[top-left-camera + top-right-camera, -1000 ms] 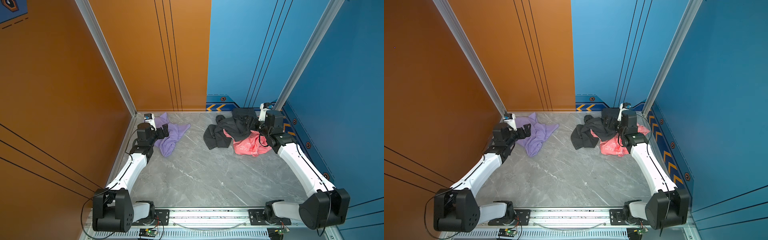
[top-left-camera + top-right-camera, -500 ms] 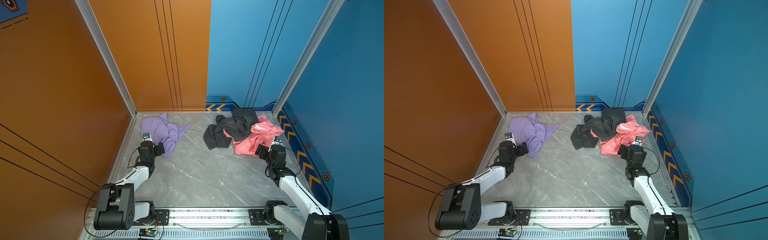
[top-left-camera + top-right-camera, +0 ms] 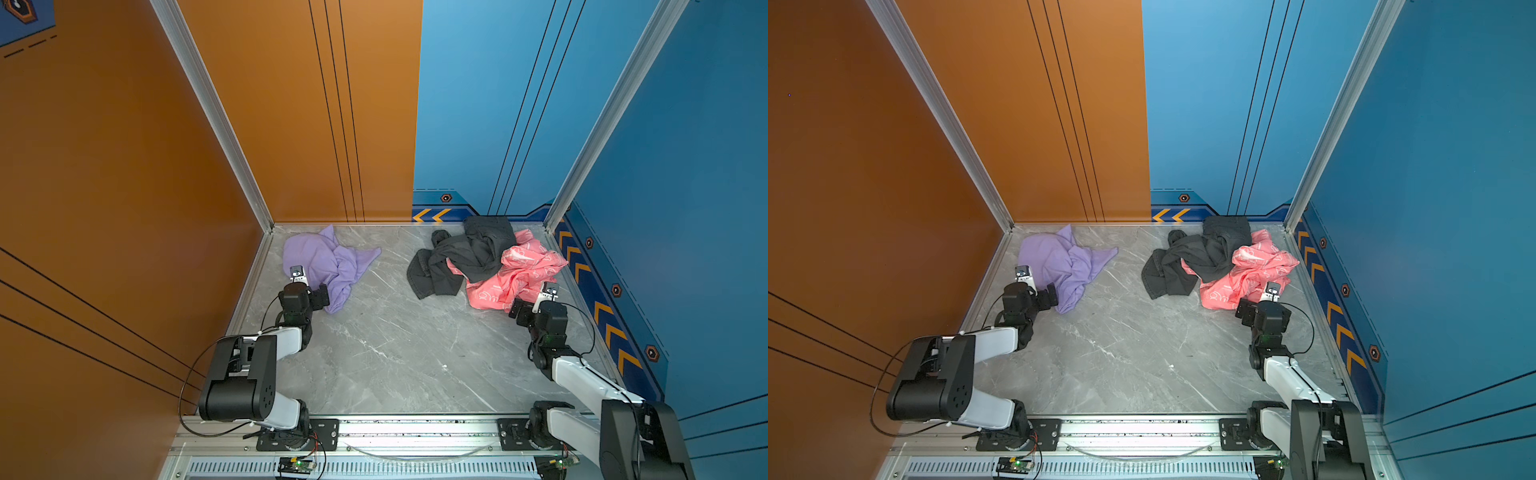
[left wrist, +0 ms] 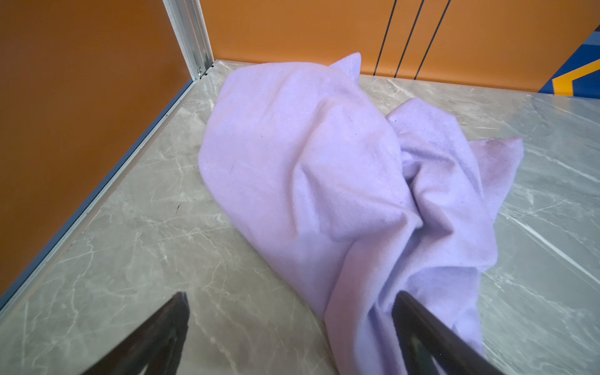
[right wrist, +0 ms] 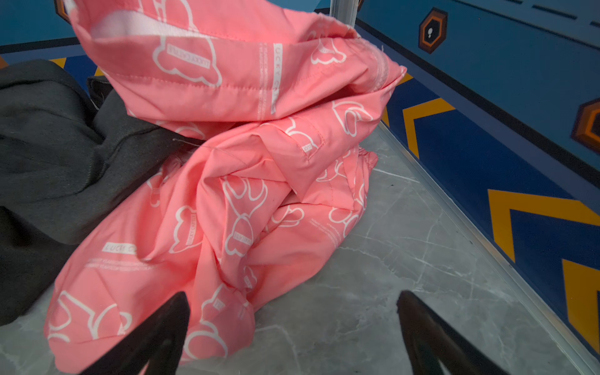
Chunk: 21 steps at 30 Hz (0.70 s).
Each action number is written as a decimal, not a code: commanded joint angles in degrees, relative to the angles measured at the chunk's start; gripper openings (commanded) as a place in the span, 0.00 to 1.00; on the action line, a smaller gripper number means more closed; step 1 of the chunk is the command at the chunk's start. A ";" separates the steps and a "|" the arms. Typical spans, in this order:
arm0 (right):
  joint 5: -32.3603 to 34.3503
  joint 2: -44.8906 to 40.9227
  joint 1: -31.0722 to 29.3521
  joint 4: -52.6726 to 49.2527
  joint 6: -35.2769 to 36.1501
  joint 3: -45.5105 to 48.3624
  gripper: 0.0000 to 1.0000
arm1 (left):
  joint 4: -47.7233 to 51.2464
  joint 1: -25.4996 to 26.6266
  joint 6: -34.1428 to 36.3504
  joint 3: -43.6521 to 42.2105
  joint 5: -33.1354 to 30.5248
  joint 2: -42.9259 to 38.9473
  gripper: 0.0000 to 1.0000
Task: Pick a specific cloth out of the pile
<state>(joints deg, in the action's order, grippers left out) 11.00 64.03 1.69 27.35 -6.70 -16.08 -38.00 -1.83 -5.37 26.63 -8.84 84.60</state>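
Cloth (image 3: pixel 320 257) lies crumpled in the far-left corner of the worktop (image 3: pixel 395 353), well apart from the pile (image 3: pixel 478 257) at far right. Both arms have just drawn back — left gripper (image 4: pixel 291 293) and right gripper (image 5: pixel 292 292) gape, holding nothing. The picking-out looks done.

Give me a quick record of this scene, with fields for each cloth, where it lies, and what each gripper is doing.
lavender cloth: crumpled on the table, far left corner, apart from the pile
pile: dark grey garment partly over pink printed garment, far right corner
left gripper: open, at the lavender cloth's near edge, holding nothing
right gripper: open, facing the pink printed garment, holding nothing
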 commanded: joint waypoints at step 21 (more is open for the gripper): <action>-2.05 17.62 -3.90 18.51 3.01 -5.28 1.00 | -9.01 1.54 4.47 -2.78 4.29 3.20 0.98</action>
<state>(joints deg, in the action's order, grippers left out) 10.11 79.70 -2.00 41.28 -3.20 -19.99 -45.50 -0.69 -2.31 24.14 -4.47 87.22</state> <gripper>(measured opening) 0.999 0.981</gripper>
